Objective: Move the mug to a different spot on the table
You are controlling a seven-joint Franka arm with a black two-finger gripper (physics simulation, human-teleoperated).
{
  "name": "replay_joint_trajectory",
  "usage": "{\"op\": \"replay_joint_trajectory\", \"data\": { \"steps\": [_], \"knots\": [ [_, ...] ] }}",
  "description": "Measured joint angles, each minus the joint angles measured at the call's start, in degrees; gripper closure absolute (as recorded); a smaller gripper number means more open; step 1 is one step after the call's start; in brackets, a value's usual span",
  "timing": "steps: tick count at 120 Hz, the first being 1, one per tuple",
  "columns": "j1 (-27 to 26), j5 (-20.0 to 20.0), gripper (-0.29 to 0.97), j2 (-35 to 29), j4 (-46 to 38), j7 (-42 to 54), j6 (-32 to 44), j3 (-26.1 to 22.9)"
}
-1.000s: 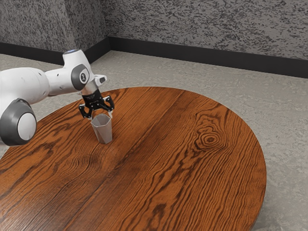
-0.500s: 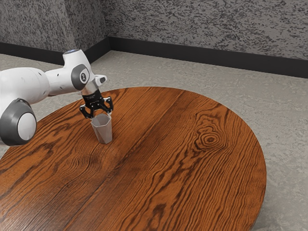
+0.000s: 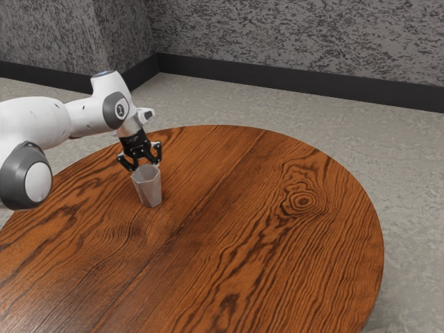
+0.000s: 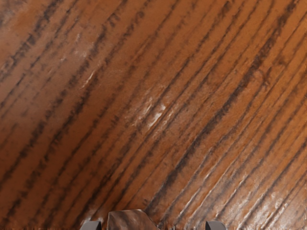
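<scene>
Jaws spread open and gripping nothing, the gripper (image 3: 141,162) hangs just over the rim of the grey mug (image 3: 148,187) (whether a fingertip grazes it I cannot tell). The mug stands upright on the round wooden table (image 3: 277,229), toward the exterior view's left near the table's far edge, and the white arm (image 3: 48,123) reaches in from that side.

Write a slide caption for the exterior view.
Open black gripper poised at the rim of a grey faceted mug standing upright on a round wooden table.
</scene>
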Motion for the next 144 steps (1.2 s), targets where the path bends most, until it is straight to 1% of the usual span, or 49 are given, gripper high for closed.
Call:
{"op": "replay_joint_trajectory", "data": {
  "steps": [13, 25, 43, 61, 73, 89, 116, 144],
  "knots": [
    [0.00, -0.83, 0.52, -0.06, -0.36, -0.21, -0.32, -0.01],
    [0.01, -1.02, 0.52, -0.11, -0.46, -0.46, -0.96, 0.14],
    [0.01, -0.93, 0.57, -0.58, -0.12, -0.66, -3.20, 0.39],
    [0.09, -1.11, 0.62, -1.50, 0.91, -0.84, -7.83, 0.19],
    [0.40, -1.21, 0.67, -1.99, 2.86, -0.96, -12.17, 0.15],
    [0.91, -1.42, 0.72, -3.86, 3.13, -1.03, -17.23, -0.06],
    [0.98, -2.16, 0.74, -5.47, 0.54, -1.08, -23.18, -0.74],
    [0.44, -3.55, 0.75, -5.48, -3.11, -1.08, -25.57, -3.10]
  ]
}}
